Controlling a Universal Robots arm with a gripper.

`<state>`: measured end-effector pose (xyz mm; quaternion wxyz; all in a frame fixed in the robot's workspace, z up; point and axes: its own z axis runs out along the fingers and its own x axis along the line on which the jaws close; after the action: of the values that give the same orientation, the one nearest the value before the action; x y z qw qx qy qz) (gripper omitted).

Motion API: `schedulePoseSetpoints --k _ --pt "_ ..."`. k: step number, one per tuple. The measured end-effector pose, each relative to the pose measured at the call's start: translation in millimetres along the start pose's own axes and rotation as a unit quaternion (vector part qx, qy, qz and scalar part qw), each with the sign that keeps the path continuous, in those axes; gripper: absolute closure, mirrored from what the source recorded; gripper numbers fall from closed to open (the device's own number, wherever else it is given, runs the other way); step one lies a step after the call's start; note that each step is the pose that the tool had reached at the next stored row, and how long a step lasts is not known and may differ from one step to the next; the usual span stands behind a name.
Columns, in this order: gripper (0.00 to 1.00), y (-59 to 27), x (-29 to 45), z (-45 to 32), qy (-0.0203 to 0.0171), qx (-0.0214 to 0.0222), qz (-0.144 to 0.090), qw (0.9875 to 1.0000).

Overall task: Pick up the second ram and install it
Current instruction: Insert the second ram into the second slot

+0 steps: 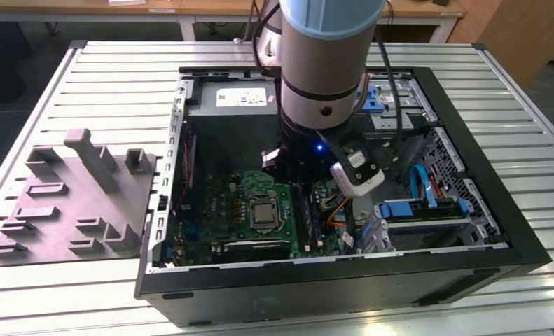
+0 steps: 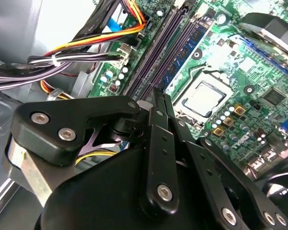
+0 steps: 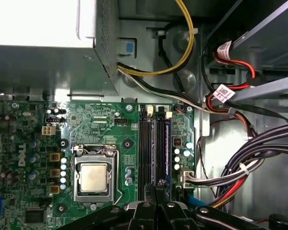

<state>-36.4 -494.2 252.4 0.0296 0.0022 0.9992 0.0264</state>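
Observation:
My gripper (image 2: 159,96) (image 3: 157,185) hangs low inside the open computer case (image 1: 501,231), fingers pressed together, shut, with nothing showing between them. Its tips are over the long black memory slots (image 3: 145,148) (image 2: 156,48) on the green motherboard (image 1: 244,192) (image 3: 101,129). A dark blue ram strip with small chips (image 2: 188,45) (image 3: 167,148) stands seated in the slot beside them, its end right by my fingertips. I cannot tell whether it is the second ram. In the exterior view the arm's wrist (image 1: 323,105) covers the fingers.
The silver processor (image 3: 93,176) (image 2: 205,96) (image 1: 260,211) sits beside the slots. Bundled cables (image 2: 86,52) (image 3: 249,158) run close on the other side. A power supply (image 1: 230,105) and drive bays (image 1: 426,206) line the case. A grey fixture (image 1: 71,203) lies on the slatted table.

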Motion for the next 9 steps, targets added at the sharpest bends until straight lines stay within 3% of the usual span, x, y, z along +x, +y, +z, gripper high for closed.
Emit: schedulePoseSetpoints --k 9 --pt "0.88 -0.1 0.0 3.9 -0.0001 -0.0003 -0.001 1.0000"
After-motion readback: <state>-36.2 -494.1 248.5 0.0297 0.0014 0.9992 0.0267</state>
